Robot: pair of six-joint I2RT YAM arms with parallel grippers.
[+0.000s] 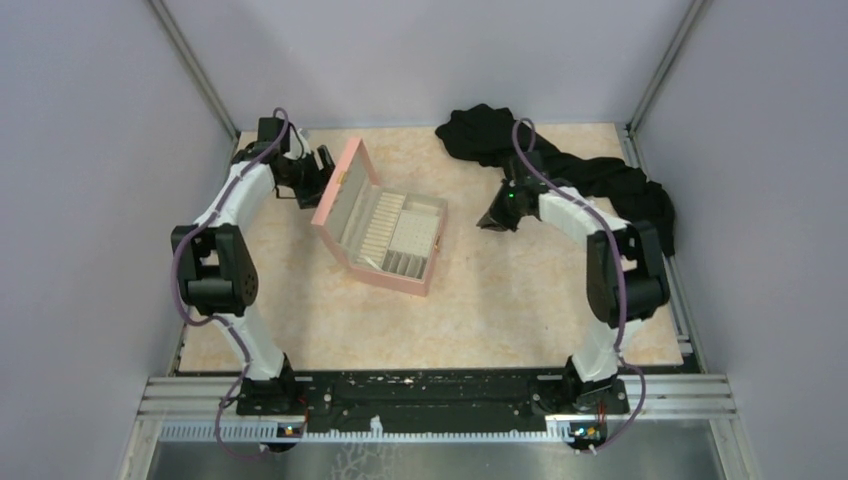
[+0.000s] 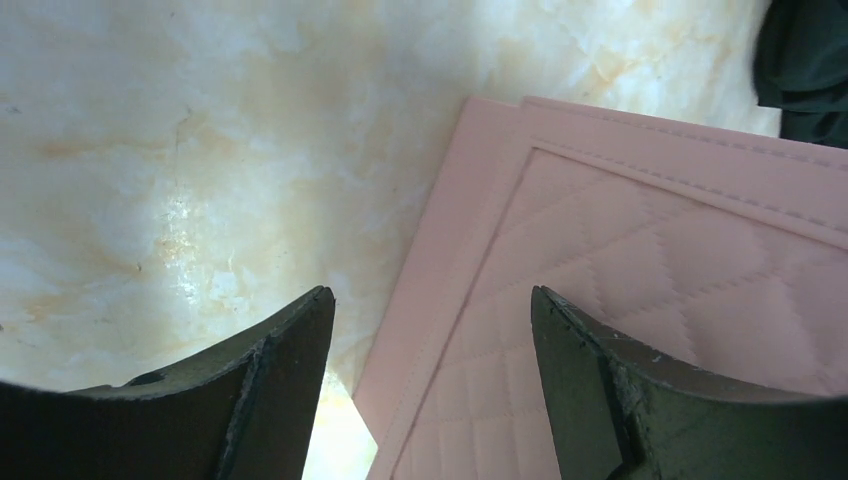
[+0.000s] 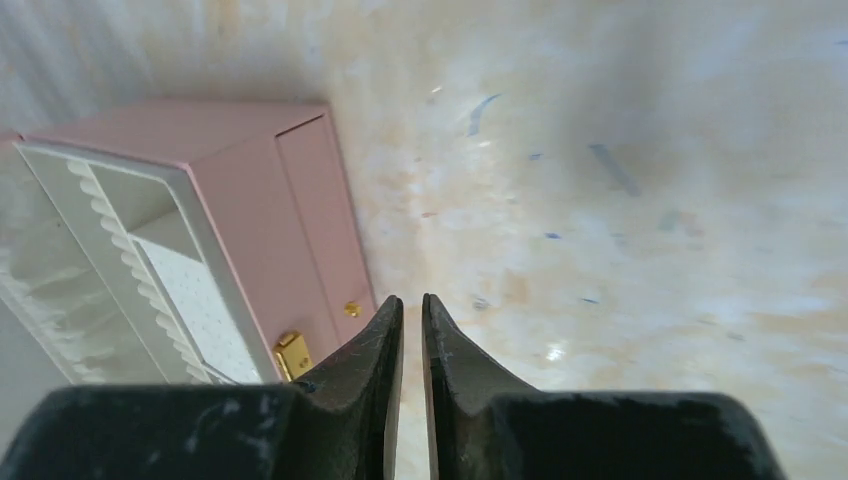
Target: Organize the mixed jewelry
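Overhead and wrist views, near to far. Above the marble table [image 1: 520, 310], the right gripper [image 3: 412, 340] hangs just right of the open pink box [image 1: 395, 275]. Its fingers are almost pressed together with a thin slit between them. Nothing shows in the slit, and whether a speck is pinched cannot be told. The left gripper [image 2: 430, 400], spread wide and empty, hovers at the raised lid [image 2: 650, 300]. Farthest lies a black cloth [image 1: 600, 170]. The mixed jewelry cannot be made out in any view, being too small. Judged step: closing the box's lid with the left gripper. The next move calls for swinging the raised lid shut. The right wrist and overhead views show the gold clasp [image 3: 292, 355] and the scalloped beige tray [image 3: 130, 230]; only the overhead view shows both arms.
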